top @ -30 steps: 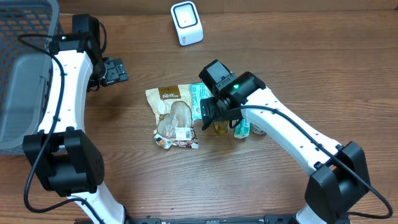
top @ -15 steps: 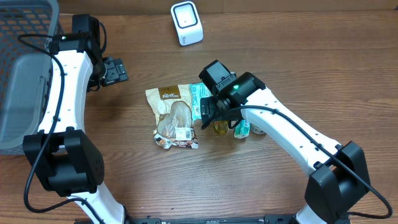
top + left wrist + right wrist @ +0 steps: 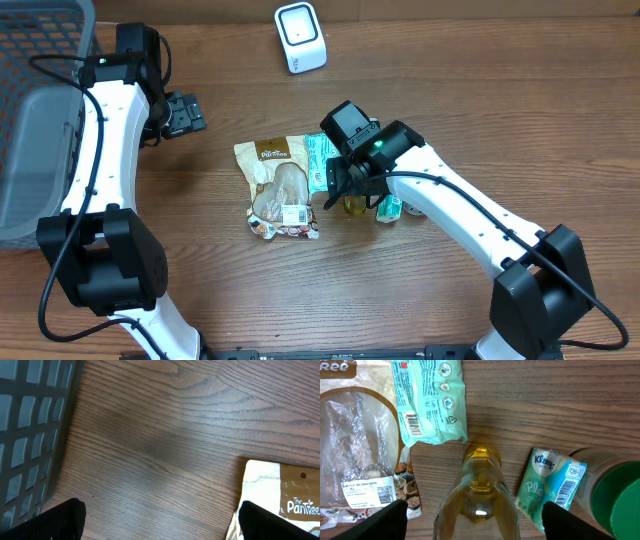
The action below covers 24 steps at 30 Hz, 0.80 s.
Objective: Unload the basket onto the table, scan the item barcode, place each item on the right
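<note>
A clear bottle of yellow liquid point(image 3: 477, 495) stands among the items at mid-table, and in the overhead view the bottle point(image 3: 354, 205) peeks out below my right gripper point(image 3: 349, 192). In the right wrist view my right gripper point(image 3: 480, 521) straddles it, open, with a gap showing on each side between the fingers point(image 3: 387, 520) and the glass. A white scanner point(image 3: 300, 38) stands at the far edge. My left gripper point(image 3: 185, 113) hovers open over bare wood at the left; in the left wrist view my left gripper point(image 3: 162, 522) holds nothing.
A brown snack pouch point(image 3: 280, 190) and a teal packet point(image 3: 318, 160) lie left of the bottle. A tissue pack point(image 3: 550, 485) and a green-lidded jar point(image 3: 615, 502) sit right of it. A grey basket point(image 3: 40, 100) fills the far left.
My right gripper has narrowed slightly over the bottle. The left arm and the items have not moved.
</note>
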Available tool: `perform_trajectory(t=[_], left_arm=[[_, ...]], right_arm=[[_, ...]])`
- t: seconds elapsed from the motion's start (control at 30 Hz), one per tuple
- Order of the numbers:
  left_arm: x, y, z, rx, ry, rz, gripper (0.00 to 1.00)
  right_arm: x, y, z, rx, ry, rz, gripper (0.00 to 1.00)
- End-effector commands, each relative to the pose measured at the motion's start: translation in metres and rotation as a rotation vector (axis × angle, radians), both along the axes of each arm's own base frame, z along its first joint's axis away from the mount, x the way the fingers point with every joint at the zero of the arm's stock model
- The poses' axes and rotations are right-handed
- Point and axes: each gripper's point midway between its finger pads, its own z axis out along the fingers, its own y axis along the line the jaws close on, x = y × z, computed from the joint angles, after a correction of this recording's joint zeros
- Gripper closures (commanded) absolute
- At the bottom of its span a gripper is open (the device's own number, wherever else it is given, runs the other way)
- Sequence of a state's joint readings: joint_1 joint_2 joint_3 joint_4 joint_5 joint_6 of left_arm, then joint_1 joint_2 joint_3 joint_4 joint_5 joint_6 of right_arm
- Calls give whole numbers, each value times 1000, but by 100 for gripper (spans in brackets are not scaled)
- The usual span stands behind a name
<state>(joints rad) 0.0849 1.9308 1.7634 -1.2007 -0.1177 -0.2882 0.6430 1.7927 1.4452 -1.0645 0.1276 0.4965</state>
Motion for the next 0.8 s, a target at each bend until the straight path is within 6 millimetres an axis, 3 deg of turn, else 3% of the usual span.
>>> perform_trajectory(t=[0.0, 0.33, 0.4, 0.43, 0.7, 0.77], left_arm=[[3, 2, 11, 16, -31, -2, 0], [3, 2, 11, 16, -31, -2, 0], [3, 2, 11, 16, -31, -2, 0], [3, 2, 11, 16, -31, -2, 0], [3, 2, 11, 16, -31, -2, 1], [3, 2, 11, 16, -31, -2, 0]], right_arm=[[0, 0, 0, -5, -4, 2, 18], [2, 2, 4, 1, -12, 2, 18], [2, 1, 4, 0, -11, -1, 10], [2, 0, 4, -1, -8, -1, 0], [-2, 2, 3, 11, 12, 4, 0], [-2, 2, 2, 11, 12, 4, 6]])
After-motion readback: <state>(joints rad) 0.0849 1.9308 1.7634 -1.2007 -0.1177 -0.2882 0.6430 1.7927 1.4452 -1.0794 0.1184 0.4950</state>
